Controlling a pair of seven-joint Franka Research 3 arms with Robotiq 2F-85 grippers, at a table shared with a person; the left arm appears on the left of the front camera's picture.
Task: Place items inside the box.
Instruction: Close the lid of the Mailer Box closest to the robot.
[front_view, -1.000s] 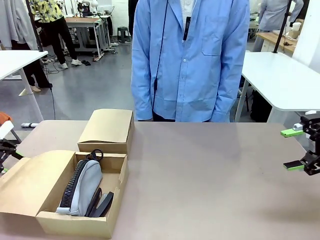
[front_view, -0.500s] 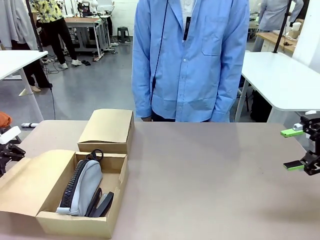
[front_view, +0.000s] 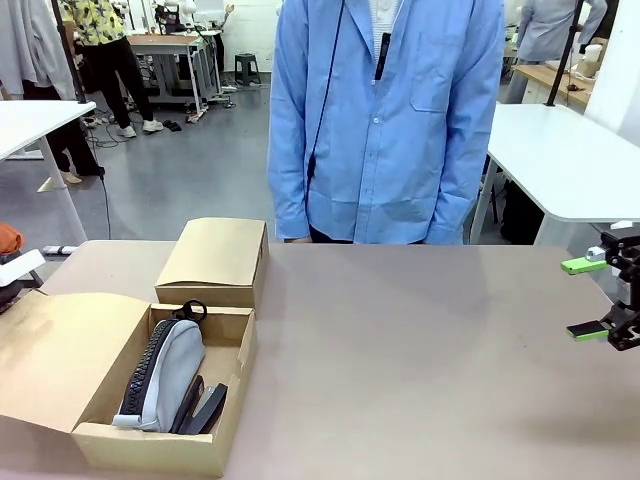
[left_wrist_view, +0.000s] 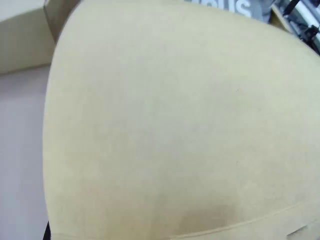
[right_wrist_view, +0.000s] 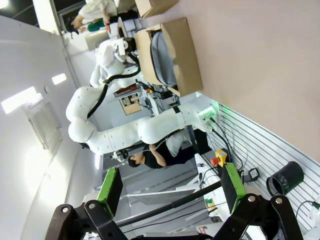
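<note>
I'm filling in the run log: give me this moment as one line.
box: open, left of table | inside: grey pencil case, black stapler | right end effector: open, empty, right edge | person: far side

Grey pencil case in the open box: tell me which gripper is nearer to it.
Left. The left gripper sits behind the open flap beside the grey pencil case; the right gripper hangs open at the table's far right edge.

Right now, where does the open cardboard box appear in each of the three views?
Front view: the open cardboard box sits at lower left, with the grey pencil case inside it.
Left wrist view: a tan cardboard surface, probably the box's flap, is seen very close.
Right wrist view: the box is at upper centre, turned sideways.
Shared landmark: the second, closed box, also at the top edge of the right wrist view.
</note>
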